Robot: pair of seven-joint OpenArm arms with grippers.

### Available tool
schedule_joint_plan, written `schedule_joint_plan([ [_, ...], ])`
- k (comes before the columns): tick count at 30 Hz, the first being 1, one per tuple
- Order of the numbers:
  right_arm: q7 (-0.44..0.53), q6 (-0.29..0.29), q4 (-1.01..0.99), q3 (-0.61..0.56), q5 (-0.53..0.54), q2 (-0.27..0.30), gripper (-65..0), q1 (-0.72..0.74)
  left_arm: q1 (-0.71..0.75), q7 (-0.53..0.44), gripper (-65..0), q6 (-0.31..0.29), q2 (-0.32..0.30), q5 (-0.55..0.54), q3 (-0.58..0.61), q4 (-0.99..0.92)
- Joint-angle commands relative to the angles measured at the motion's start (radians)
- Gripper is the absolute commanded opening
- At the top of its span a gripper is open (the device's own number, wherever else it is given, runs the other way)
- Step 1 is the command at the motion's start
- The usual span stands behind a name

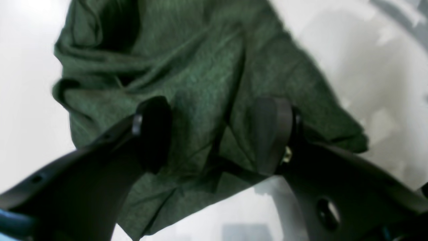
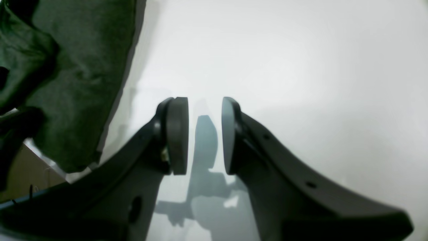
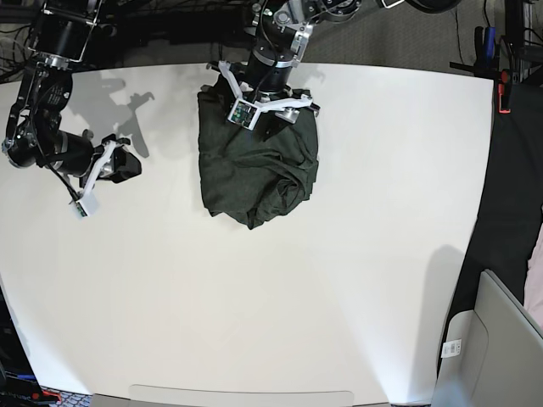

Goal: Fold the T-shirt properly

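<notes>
The T-shirt point(image 3: 254, 174) lies crumpled in a dark olive-green heap at the back middle of the white table point(image 3: 339, 297). My left gripper point(image 3: 265, 110) hangs over the heap's far edge. In the left wrist view its jaws stand wide open point(image 1: 214, 113), one on each side of a ridge of wrinkled fabric point(image 1: 200, 67). Off to the left of the shirt, over bare table, is my right gripper point(image 3: 119, 163). It is open by a narrow gap point(image 2: 204, 107) with nothing between the pads. The shirt's edge point(image 2: 77, 67) shows at the left of the right wrist view.
The table's far edge runs just behind the shirt, with dark floor and cables beyond it. A grey bin or chair point(image 3: 501, 339) stands off the table's front right corner. The right side drops to dark floor point(image 3: 517, 212).
</notes>
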Motion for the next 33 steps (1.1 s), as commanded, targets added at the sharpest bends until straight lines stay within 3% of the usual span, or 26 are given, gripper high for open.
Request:
schedule_joint_plan([
  [1, 0.015, 0.006, 0.017, 0.006, 0.024, 0.013, -47.5, 0.018, -0.002, -0.023, -27.7, -0.001, 0.007, 0.030, 0.006, 0.015],
  [10, 0.015, 0.006, 0.017, 0.006, 0.025, 0.013, -47.5, 0.021, -0.015, -0.020, -46.8, 0.007, 0.007, 0.030, -0.006, 0.019],
  [13, 0.015, 0.006, 0.017, 0.006, 0.025, 0.013, -47.5, 0.021, -0.010, -0.020, -49.7, 0.008, 0.007, 0.030, -0.006, 0.026],
  [21, 0.014, 0.006, 0.017, 0.006, 0.025, 0.013, -47.5, 0.021, 0.011, -0.020, -49.5, 0.008, 0.007, 0.030, -0.006, 0.050],
  [27, 0.014, 0.006, 0.017, 0.006, 0.025, 0.013, -47.5, 0.021, 0.033, -0.019, -39.0, 0.036, 0.007, 0.030, -0.006, 0.093],
  [33, 0.014, 0.006, 0.018, 0.006, 0.025, 0.013, -47.5, 0.020, 0.031, -0.019, -38.8, 0.036, 0.007, 0.030, -0.006, 0.070],
])
